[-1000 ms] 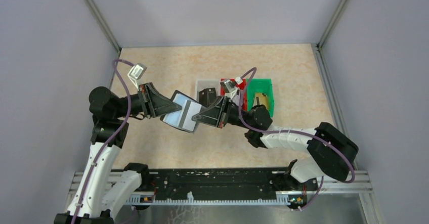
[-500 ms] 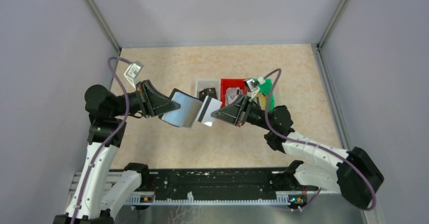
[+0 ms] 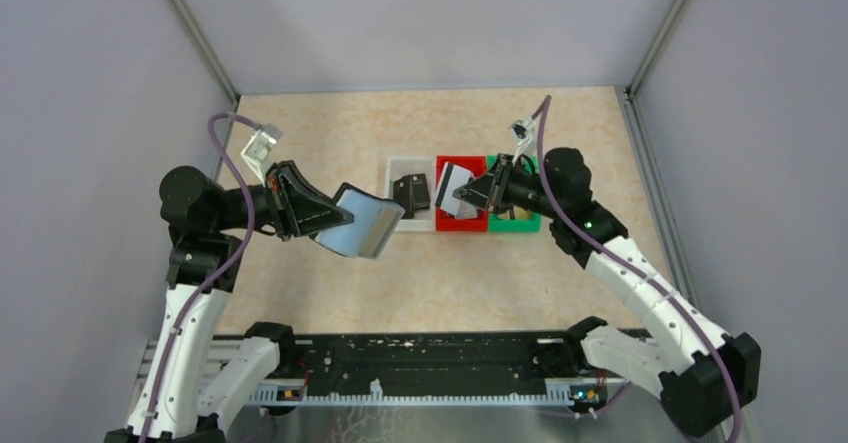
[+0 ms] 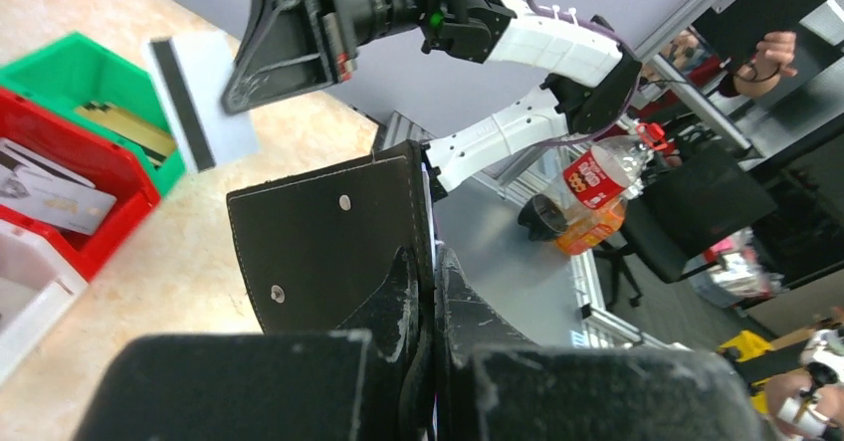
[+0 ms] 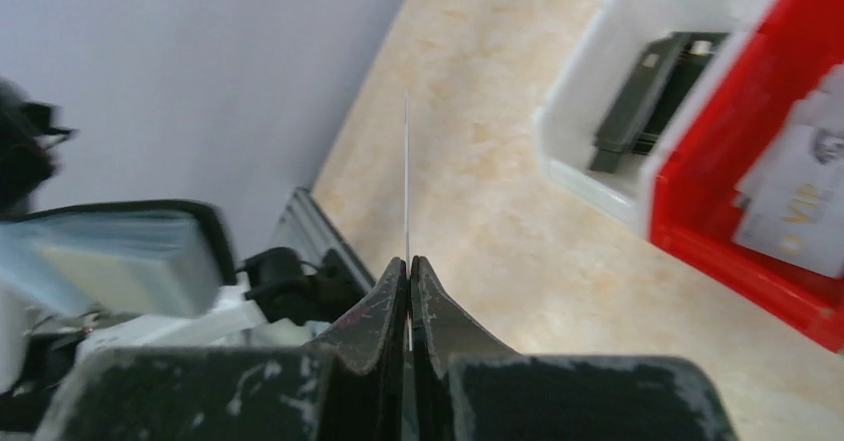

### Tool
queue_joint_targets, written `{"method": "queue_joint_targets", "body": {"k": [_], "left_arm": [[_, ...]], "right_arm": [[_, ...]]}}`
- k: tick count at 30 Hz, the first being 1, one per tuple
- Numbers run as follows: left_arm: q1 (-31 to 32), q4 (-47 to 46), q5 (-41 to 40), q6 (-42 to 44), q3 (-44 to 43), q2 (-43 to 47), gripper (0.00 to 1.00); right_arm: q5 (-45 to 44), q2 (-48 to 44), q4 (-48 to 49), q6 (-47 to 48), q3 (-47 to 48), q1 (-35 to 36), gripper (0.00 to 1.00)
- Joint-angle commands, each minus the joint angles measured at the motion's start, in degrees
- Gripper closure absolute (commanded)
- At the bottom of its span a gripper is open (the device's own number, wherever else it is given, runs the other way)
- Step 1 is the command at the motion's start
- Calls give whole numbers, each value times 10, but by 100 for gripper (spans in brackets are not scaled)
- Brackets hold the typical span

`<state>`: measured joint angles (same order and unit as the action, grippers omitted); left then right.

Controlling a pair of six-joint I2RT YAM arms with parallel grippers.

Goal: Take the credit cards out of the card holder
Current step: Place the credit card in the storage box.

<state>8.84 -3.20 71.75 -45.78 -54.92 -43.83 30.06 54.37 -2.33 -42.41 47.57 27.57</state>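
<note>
The left claw (image 4: pixel 434 282) is clamped on one edge of the card holder (image 3: pixel 362 225). The holder is held in the air above the counter (image 3: pixel 330 123), to the left of 3 bins. It is spread apart, with its pale grey-blue inside turned up toward the overhead camera. From the left wrist its black outer face is seen, with 2 small studs.

The right claw (image 5: pixel 408 267) is pinched on 1 credit card (image 3: pixel 452 191), a grey-white one with a dark stripe. This card is apart from the holder and is held in the air. From above it appears over the left part of the red bin (image 3: pixel 462 226). From the right wrist it is seen edge-on, as a thin line rising from between the closed fingers.

The 3 bins stand side by side in a row: a white bin (image 3: pixel 398 166), the red bin and a green bin (image 3: pixel 516 227). More grey-white cards (image 5: pixel 796 202) lie in the red bin. A gold card (image 4: pixel 119 127) lies in the green bin. Black cards lie in the white bin.
</note>
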Motion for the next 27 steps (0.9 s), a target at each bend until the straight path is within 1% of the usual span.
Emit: {"method": "queue_joint_targets", "body": {"k": [1,8,16,19,21,27], "left_arm": [[-2,43,11,89,-39,17,100],[-2,61,17,105,-43,28,100],[-2,67,23,107,-48,30,100],[-2,65,23,104,-48,32,100],[-2,64,24,103,-50,32,100],[-2,60,29,99,-54,29,100]], "right_arm": [[-64,67,-154,126,63,-9,100],[-142,210,-187,189,126,-8,100],[-173,341,-170,213,182,-9,100],[-188,374,-177,222,202,-9,100],[-214,390,-186,229,214,-9,100],[-263,385,-186,240,217,-9,100]]}}
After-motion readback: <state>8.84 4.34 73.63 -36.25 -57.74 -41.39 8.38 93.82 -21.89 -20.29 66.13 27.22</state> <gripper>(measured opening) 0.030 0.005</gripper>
